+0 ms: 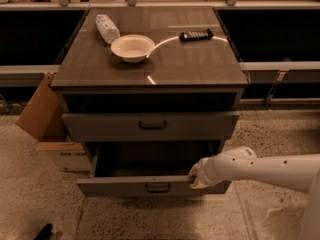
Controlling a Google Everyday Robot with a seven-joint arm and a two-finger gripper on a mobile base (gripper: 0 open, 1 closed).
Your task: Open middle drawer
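the middle drawer [120, 186] stands well out below the top drawer [100, 126], my pincer [196, 175] at its front's upper edge, right of the handle [157, 187]. whether it's clamped there i cannot tell. i'd pull straight back, since an off-centre pull may skew it.

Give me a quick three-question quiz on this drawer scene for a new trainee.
1. Fill in: on the cabinet top, left of the bowl, lies a ____.
2. Where is the gripper? A) over the bowl B) at the middle drawer front, right of its handle C) on the cabinet top
3. True or false: the middle drawer is shut.
Key: 1 bottle; 2 B; 3 false, it is pulled out.
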